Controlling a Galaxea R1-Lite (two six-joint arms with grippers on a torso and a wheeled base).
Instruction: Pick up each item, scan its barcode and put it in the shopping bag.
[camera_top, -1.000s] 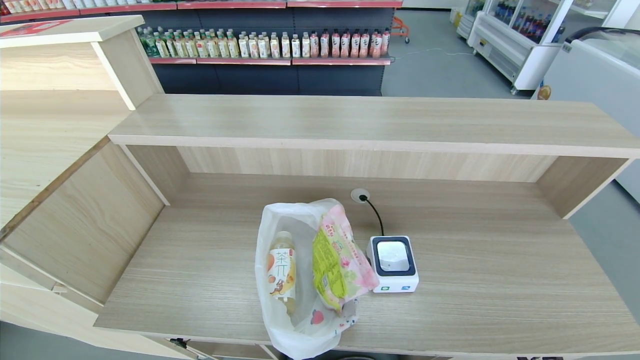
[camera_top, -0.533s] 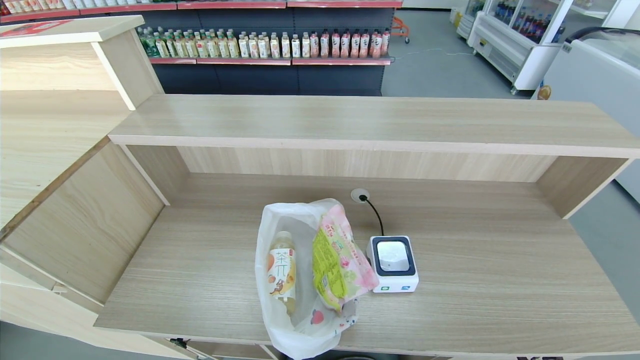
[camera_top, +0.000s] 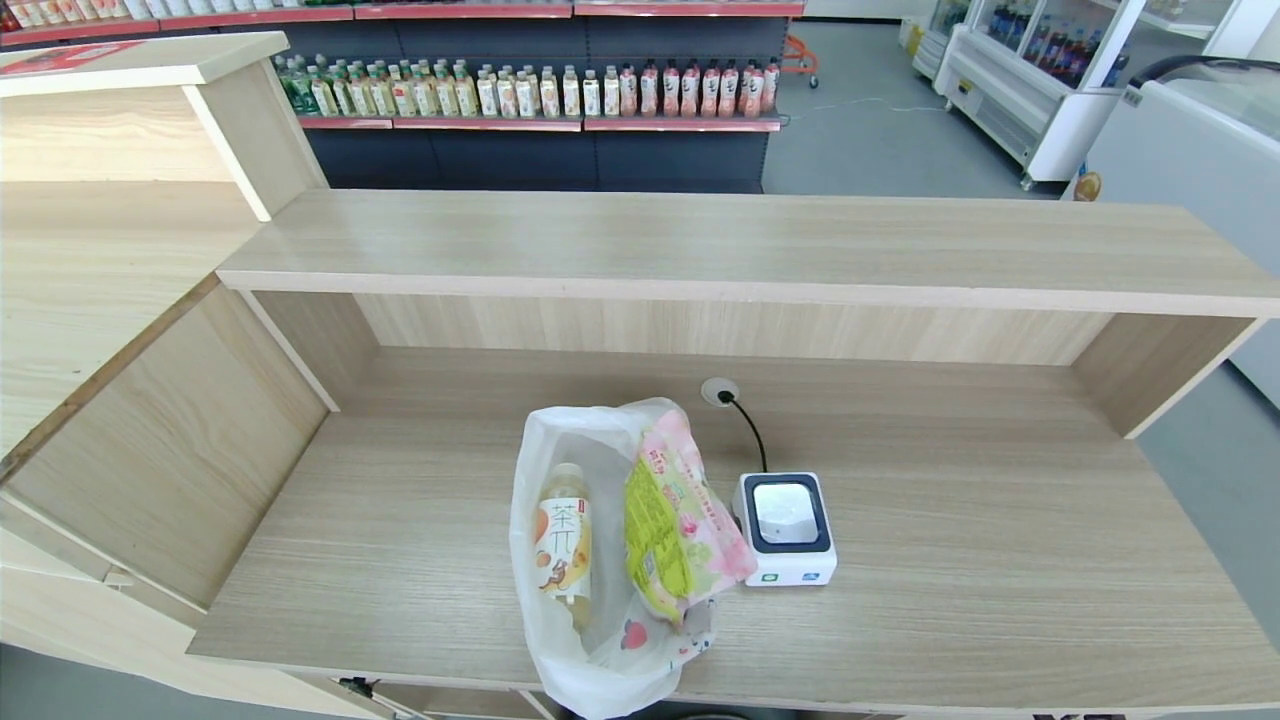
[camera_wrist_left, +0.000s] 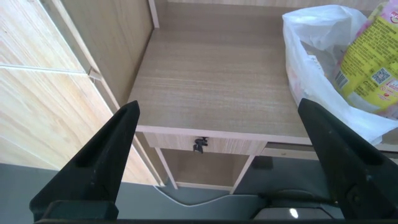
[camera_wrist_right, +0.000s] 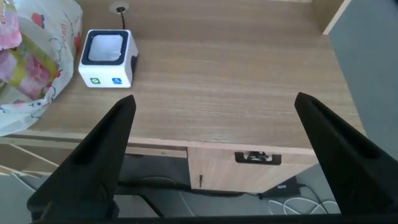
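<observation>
Head view: the shopping bag (camera_top: 527, 480) lies near the middle of the surface (camera_top: 1000, 560), its bottom drooping over the near edge and its mouth open upwards. Inside it is a bottle (camera_top: 563, 540), long axis running near edge to far edge, cap at the far end. A snack pack (camera_top: 685, 520) leans on the bag's right wall, its top poking out of the mouth. The scanner (camera_top: 787, 525) is just beside the pack on the right, window up, cable (camera_top: 750, 430) running to the far edge. Judgement: both items seen are bagged, so the task looks close to done.

Left wrist view: the left fingers (camera_wrist_left: 106, 155) are spread wide and hold nothing, hanging off the near edge, towards the left corner. The bag (camera_wrist_left: 311, 56) and the pack (camera_wrist_left: 367, 56) lie ahead and to the right of them.

Right wrist view: the right fingers (camera_wrist_right: 99, 155) are spread wide too, with nothing held, off the near edge further right. The scanner (camera_wrist_right: 106, 57) lies ahead and to their left, the bag (camera_wrist_right: 25, 106) further left. Judgement: the left arm is nearer the bag, the right nearer the scanner.
</observation>
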